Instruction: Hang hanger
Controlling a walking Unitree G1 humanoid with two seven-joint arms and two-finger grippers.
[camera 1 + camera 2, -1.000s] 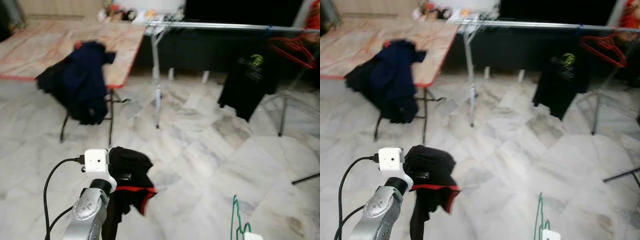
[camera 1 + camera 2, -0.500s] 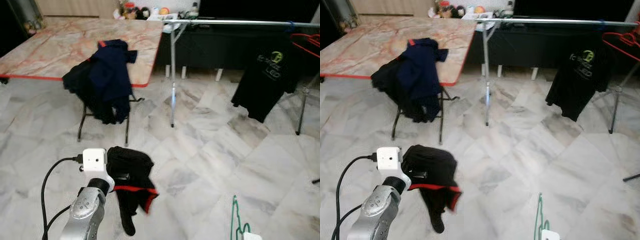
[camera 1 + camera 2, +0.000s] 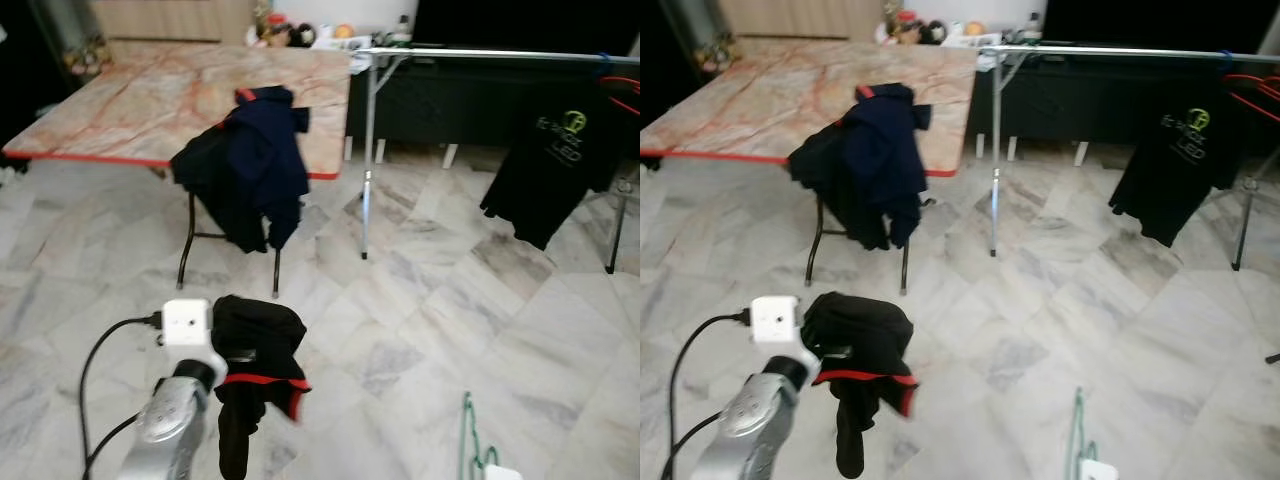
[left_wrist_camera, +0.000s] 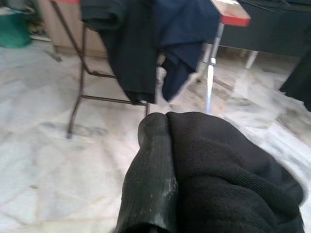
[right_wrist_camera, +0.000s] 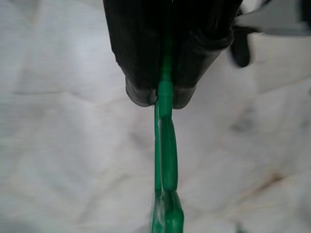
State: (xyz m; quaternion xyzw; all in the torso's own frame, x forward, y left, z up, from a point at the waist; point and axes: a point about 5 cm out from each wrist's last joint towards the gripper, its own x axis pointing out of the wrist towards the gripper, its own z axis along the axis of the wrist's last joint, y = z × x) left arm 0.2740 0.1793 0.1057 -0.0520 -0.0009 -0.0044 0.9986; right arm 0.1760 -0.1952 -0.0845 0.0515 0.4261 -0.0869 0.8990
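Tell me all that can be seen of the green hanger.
The hanger is thin, bright green and looks like plastic. The right claw is shut on it: its two black fingers press it from both sides, so it is held in the air above the marble floor. In the eye views a narrow green piece rises at the lower right, seen nearly edge-on. No clothing hangs on it, and its full shape cannot be made out.

One green hanger (image 5: 165, 145) — one rail (image 3: 1110, 51) — one table (image 3: 770, 100).
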